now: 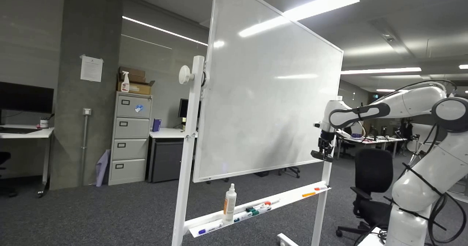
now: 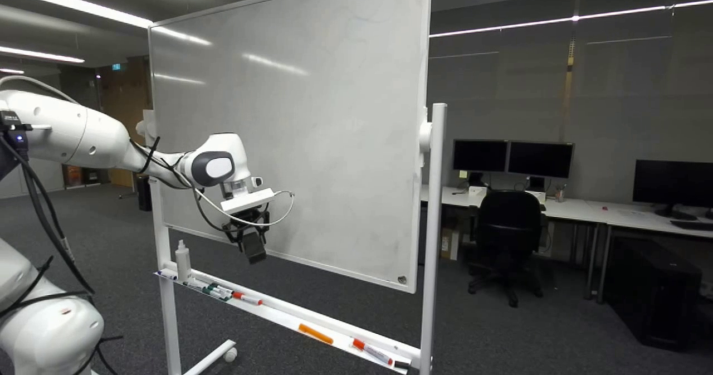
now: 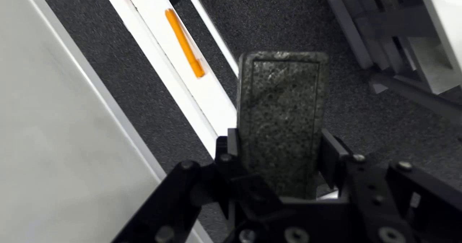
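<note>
One dark rectangular block (image 3: 283, 102) is pinched in the gripper (image 3: 280, 140), jaws parted by just the block's width, in front of the whiteboard (image 3: 72, 127) near its lower edge, with an orange marker (image 3: 184, 42) by the outer edge of the tray (image 3: 213, 98) below.

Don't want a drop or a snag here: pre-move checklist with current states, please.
1. Gripper closed on the whiteboard eraser: ok, fingers on both sides of it.
2. Eraser apart from the whiteboard: ok, carpet shows between them in the wrist view.
3. White nozzle bottle upright on the marker tray: ok.
4. Orange marker lying flat on the tray: ok.
5. White cable tucked in: not ok, it loops out beside the gripper in an exterior view.
6. Stand caster locked: cannot tell, no brake discernible.
</note>
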You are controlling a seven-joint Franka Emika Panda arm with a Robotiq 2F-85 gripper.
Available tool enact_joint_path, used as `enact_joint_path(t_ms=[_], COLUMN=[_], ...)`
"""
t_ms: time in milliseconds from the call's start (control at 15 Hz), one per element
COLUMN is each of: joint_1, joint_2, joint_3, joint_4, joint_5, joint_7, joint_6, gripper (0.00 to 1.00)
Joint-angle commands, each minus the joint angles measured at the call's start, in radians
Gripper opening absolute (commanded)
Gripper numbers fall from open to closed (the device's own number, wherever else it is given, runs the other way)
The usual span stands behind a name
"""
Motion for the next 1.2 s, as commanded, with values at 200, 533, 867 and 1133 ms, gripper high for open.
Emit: enact_joint_path(t_ms=[200,533,867,1133], joint_1=[0.042,-0.008,-0.036,-0.041], joint_2=[0.026,0.100,0.260,0.256], joint_3=[0.018,-0.004,0.017,0.037], joint_4=[-0.126,-0.198,-0.169,-0.188], joint_5=[0.012,-0.033,-0.051,-0.021], joint_7=[-0.216,-0.302,-0.312,-0.296], joint_6=[-0.017,0.187,0.387,0.359], gripper=[0.31,0.31,0.31,0.56])
